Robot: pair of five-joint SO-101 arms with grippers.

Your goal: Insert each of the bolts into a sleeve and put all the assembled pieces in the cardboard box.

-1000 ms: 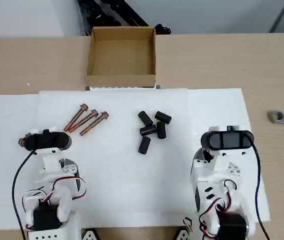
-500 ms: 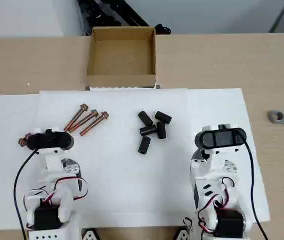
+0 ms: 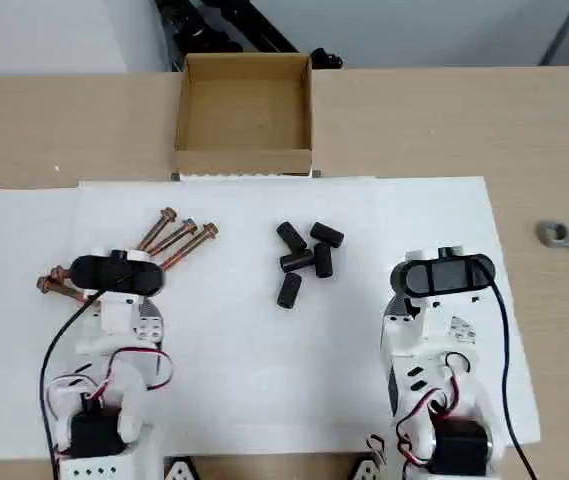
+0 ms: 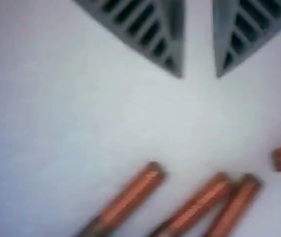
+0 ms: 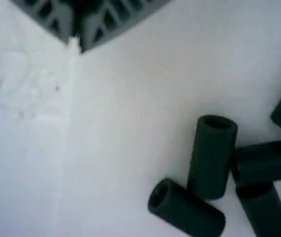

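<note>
White sheet [image 3: 264, 380] spread over a wooden table [image 3: 444, 120] serves as the work surface, with every part laid out loose. Three bolts [image 3: 176, 238] fan side by side in front of the cardboard box [image 3: 244, 160], off its left corner. Two more bolts [image 3: 56, 284] lie farther from the box on that same side, partly under the left arm. Five black sleeves [image 3: 302, 262] cluster in front of the box's right corner, several touching. The box stands open and empty against the sheet's edge, apparently placed where either arm could drop finished pieces. The left gripper [image 4: 198, 74] hangs low over the sheet, just short of the bolt ends, its jaws a narrow gap apart and holding nothing. That stance reads as lining up for a first pick. The right gripper [image 5: 77, 43], pressed closed and empty, sits low near the sleeves. With bolts on the left arm's side and sleeves on the right's, the layout suggests each arm takes one part so the two can be mated. No bolt is in a sleeve yet. A wrench [image 3: 567, 238] lies on bare table well to the box's right, apart from the work.
</note>
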